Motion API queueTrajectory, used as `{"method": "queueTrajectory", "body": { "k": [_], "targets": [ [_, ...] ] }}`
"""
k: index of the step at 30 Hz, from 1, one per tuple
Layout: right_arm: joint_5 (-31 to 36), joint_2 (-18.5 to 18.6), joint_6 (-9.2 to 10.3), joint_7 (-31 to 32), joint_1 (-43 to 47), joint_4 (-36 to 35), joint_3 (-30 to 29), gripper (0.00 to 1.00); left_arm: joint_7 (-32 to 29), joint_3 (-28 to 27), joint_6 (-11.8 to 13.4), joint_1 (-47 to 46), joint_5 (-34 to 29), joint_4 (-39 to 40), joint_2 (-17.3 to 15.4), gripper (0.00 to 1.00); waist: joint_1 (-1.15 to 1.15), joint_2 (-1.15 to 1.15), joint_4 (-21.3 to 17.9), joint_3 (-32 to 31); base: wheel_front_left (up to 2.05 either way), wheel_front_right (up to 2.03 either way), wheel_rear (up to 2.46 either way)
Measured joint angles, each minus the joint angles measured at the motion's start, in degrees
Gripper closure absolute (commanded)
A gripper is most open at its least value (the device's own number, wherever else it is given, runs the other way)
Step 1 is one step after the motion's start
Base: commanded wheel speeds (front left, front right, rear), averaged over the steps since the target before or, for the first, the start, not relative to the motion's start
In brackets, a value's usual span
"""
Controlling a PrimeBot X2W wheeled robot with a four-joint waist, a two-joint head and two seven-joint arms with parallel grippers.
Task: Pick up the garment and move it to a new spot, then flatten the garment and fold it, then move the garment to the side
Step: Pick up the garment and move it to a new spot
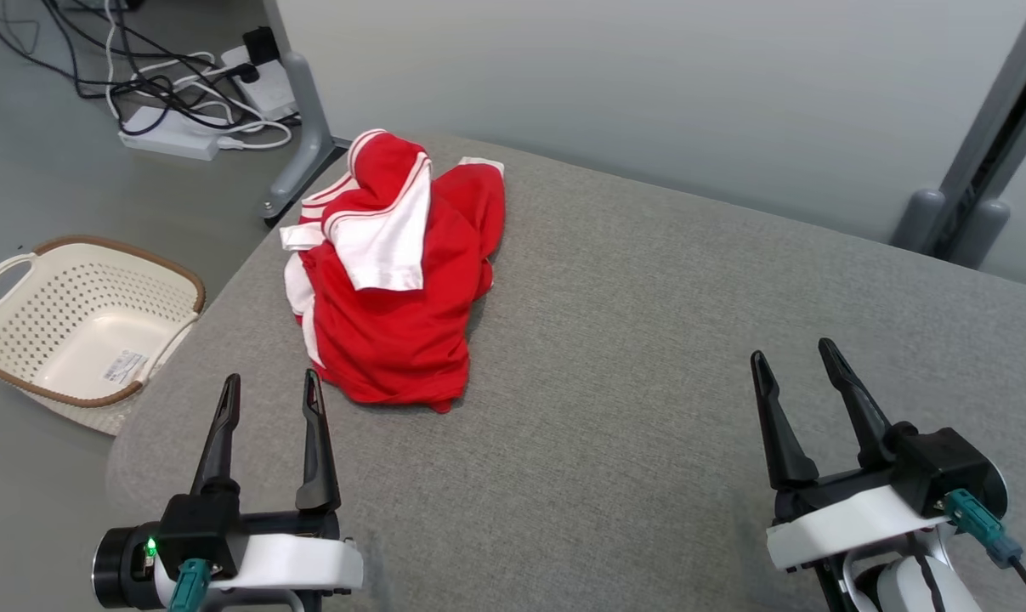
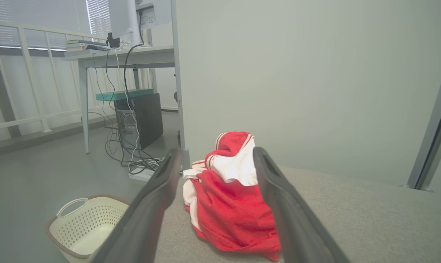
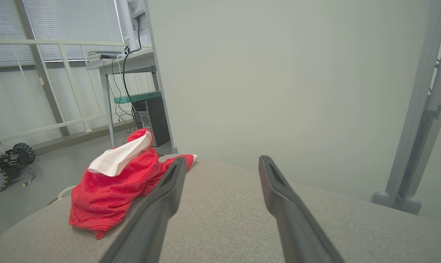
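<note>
The garment (image 1: 393, 280) is a red top with white trim, lying crumpled in a heap at the far left of the grey padded table (image 1: 649, 340). My left gripper (image 1: 272, 389) stands open near the table's front left, its fingertips just short of the heap's near edge. In the left wrist view the garment (image 2: 231, 197) sits straight ahead between the open fingers (image 2: 158, 190). My right gripper (image 1: 791, 355) is open at the front right, far from the cloth. The right wrist view has the garment (image 3: 114, 182) off to the left of that gripper (image 3: 222, 162).
A cream perforated laundry basket (image 1: 79, 323) stands on the floor left of the table. Cables and power strips (image 1: 181, 93) lie on the floor behind it. A pale partition wall (image 1: 649, 85) runs along the table's far edge, with grey posts (image 1: 972, 195) at the right.
</note>
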State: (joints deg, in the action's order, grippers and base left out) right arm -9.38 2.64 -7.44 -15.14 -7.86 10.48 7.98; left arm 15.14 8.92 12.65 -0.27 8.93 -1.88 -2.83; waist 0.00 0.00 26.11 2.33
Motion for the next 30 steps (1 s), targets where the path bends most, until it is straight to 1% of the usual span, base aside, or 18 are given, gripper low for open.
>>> {"method": "queueTrajectory", "body": {
  "k": [5,9,18,24,28,29,30],
  "targets": [
    [-1.0,0.0,0.00,0.0,0.3,1.0,1.7,0.00,0.0,0.2,-0.3,0.2,0.0,-0.2,0.0,0.00,0.00,0.00,2.6,-0.6,0.00,0.00,0.00],
    [-1.2,0.0,0.00,0.0,0.2,1.5,2.1,0.00,0.0,-0.1,-0.3,1.0,0.1,-0.1,0.0,0.00,0.00,0.00,3.2,-0.8,0.00,0.00,0.00],
    [-1.2,0.0,0.00,0.0,0.1,1.6,2.1,0.00,0.0,-0.3,-0.5,1.0,0.4,-0.1,0.0,0.00,0.00,0.00,3.1,-0.9,0.00,0.00,0.00],
    [-0.1,0.0,0.00,0.0,0.0,1.1,1.9,0.00,0.0,-0.8,-0.6,0.6,1.4,0.0,0.0,0.00,0.00,0.00,2.3,0.5,0.00,0.00,0.00],
    [2.0,0.0,0.00,0.0,-1.4,0.3,1.1,0.00,0.0,-2.1,-1.8,-2.3,2.4,0.0,0.1,0.00,0.00,0.00,1.4,2.7,0.00,0.00,0.00],
    [2.6,0.0,0.00,0.0,-1.7,0.1,0.8,0.00,0.0,-2.7,-2.4,-3.0,2.7,-0.2,0.0,0.00,0.00,0.00,1.1,3.4,0.00,0.00,0.00],
    [3.1,0.0,0.00,0.0,-2.2,-0.2,0.7,0.00,0.0,-3.6,-2.7,-3.9,4.0,-0.7,0.0,0.00,0.00,0.00,0.8,4.1,0.00,0.00,0.00]
  ]
}}
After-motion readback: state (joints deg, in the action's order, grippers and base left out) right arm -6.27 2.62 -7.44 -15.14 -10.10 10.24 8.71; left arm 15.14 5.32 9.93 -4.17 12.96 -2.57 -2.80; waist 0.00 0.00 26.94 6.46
